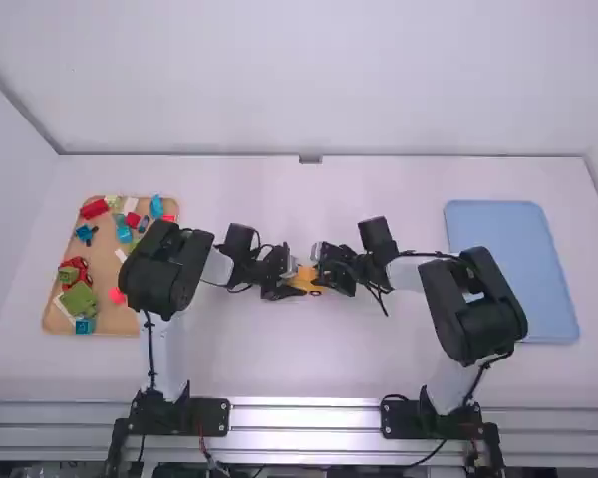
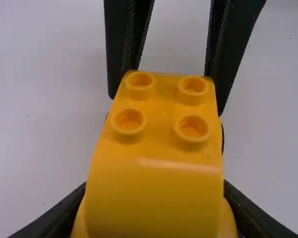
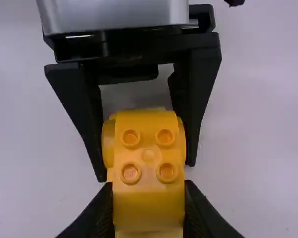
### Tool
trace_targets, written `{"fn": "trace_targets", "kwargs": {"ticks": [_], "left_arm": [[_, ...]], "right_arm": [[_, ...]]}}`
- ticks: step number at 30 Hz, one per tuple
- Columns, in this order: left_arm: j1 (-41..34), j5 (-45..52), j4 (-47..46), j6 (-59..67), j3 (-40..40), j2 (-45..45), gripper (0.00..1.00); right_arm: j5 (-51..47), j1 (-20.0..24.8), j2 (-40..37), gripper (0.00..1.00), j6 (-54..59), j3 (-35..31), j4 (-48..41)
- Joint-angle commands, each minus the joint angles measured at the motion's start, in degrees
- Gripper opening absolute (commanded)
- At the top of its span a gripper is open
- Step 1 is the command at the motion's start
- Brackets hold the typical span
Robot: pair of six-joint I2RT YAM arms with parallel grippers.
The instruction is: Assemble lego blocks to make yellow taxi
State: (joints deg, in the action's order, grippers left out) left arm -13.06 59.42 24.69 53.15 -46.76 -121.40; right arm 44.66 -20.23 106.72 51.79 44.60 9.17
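In the high view, 1 tan rectangular tray (image 1: 104, 249) lies left of the yellow plastic car body (image 1: 308, 281), with 1 blue rectangular tray (image 1: 508, 269) right of it. Left gripper (image 1: 295, 283) and right gripper (image 1: 325, 271) clamp it; each wrist view reveals 4 round yellow studs (image 3: 131, 138).
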Motion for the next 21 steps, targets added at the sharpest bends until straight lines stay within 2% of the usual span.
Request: {"fn": "trace_targets", "kwargs": {"ticks": [1, 15, 21], "left_arm": [[0.09, -1.88, -0.07, -2.82, -0.61, -1.05, 0.1], [-0.24, -1.86, -2.93, -2.78, -2.86, -1.07, 0.1], [-0.22, -1.88, -3.78, -2.78, -3.48, -1.05, 0.09]], "right_arm": [[-2.93, -1.81, 2.91, 0.0, -0.98, -2.25, -1.73], [-7.06, -3.41, 0.46, 0.0, -4.17, -2.25, -3.61], [-4.83, -2.25, -0.46, 0.0, -5.25, -2.25, 0.31]]}}
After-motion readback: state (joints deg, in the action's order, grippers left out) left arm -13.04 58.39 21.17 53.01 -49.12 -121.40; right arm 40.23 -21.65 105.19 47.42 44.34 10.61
